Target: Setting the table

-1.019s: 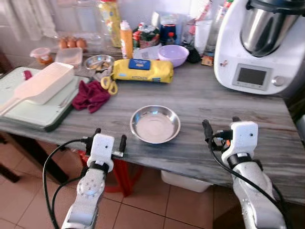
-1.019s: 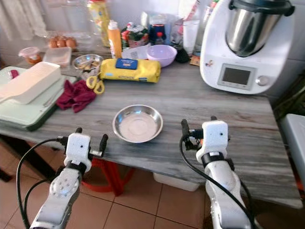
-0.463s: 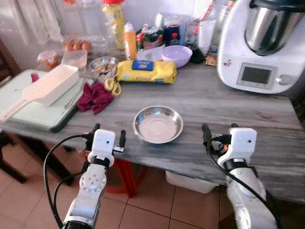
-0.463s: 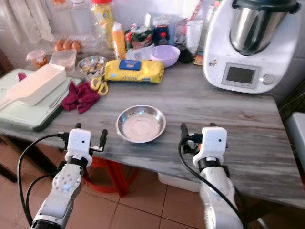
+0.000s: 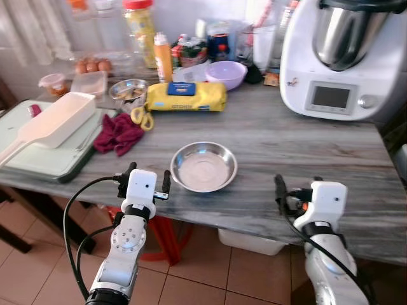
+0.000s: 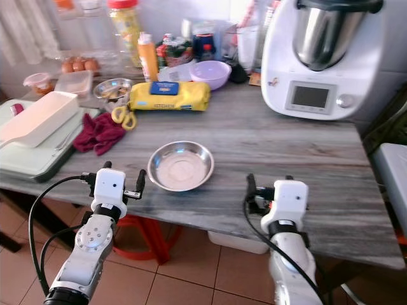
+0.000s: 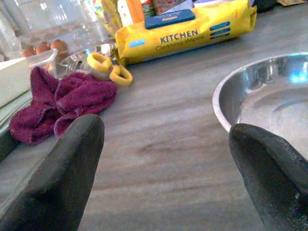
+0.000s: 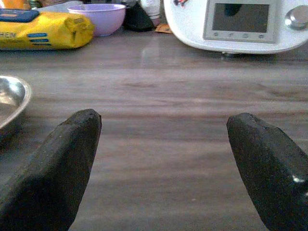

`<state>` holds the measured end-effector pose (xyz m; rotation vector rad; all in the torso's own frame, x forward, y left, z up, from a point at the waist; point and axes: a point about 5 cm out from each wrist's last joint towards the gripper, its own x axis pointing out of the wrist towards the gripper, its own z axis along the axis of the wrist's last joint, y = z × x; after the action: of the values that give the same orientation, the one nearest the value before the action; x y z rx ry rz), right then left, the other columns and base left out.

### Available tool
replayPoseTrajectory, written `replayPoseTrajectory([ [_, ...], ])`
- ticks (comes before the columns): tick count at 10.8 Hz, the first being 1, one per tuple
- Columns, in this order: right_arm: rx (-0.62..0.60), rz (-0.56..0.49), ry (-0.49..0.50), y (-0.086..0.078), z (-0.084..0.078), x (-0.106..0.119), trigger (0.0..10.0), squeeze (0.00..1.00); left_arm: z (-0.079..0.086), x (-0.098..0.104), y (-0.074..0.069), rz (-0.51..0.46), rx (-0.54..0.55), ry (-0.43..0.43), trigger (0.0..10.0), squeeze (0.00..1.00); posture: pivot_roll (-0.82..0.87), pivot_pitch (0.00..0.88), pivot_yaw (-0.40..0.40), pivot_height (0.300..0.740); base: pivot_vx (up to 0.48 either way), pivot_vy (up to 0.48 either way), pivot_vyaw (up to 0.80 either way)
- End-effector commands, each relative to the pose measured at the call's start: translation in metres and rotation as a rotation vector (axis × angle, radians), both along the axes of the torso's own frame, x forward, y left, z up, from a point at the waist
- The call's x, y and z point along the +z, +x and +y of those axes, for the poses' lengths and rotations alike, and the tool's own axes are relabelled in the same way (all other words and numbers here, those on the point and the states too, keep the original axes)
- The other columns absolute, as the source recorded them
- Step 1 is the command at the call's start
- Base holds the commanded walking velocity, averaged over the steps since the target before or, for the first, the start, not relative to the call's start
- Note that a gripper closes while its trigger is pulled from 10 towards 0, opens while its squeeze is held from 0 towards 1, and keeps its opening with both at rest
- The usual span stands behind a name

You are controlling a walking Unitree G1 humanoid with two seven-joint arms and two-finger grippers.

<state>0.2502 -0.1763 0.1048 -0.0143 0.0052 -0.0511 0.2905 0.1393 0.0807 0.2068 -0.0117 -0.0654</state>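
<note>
The left gripper (image 5: 147, 180) hovers at the near edge of the grey wood-grain tabletop (image 5: 286, 136), its two black fingers spread wide with nothing between them; the right gripper (image 5: 297, 191) is likewise spread and empty at the near edge, further toward the right end. Against the frames a second ago, the whole scene has shifted as the head camera moved, and the right gripper sits slightly lower and nearer the table's edge; the things on the table lie as before. The round stainless-steel bowl (image 5: 203, 166) stands empty near the near edge, between the two grippers and just beside the left one; in the left wrist view its rim (image 7: 226, 96) is cut off behind the finger. The white kitchen machine with a steel jug (image 5: 337, 57) at the far right corner is cropped at the top. Bottles and jars along the far edge are blurred. Both silver arms reach up from below, wrists level, fingers pointing across the table. A crumpled maroon cloth (image 5: 119, 132), yellow-handled scissors (image 5: 141, 117) and a yellow pack of kitchen wipes (image 5: 186, 96) lie toward the left.
</note>
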Motion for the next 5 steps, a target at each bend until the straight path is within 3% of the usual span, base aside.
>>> replayPoseTrajectory([
  [1,0.009,-0.028,0.001,0.0026,0.0031,0.0073,10.0,0.0,0.0011,-0.0033,-0.0019,0.013,0.003,0.003,10.0,0.0,-0.17,0.023,0.067,0.74,0.0,0.0,0.0],
  [5,0.014,-0.03,0.0,0.0037,0.004,0.008,10.0,0.0,0.0024,-0.0034,-0.0009,0.02,0.02,0.002,10.0,0.0,-0.17,0.034,0.06,0.74,-0.301,0.0,0.0],
])
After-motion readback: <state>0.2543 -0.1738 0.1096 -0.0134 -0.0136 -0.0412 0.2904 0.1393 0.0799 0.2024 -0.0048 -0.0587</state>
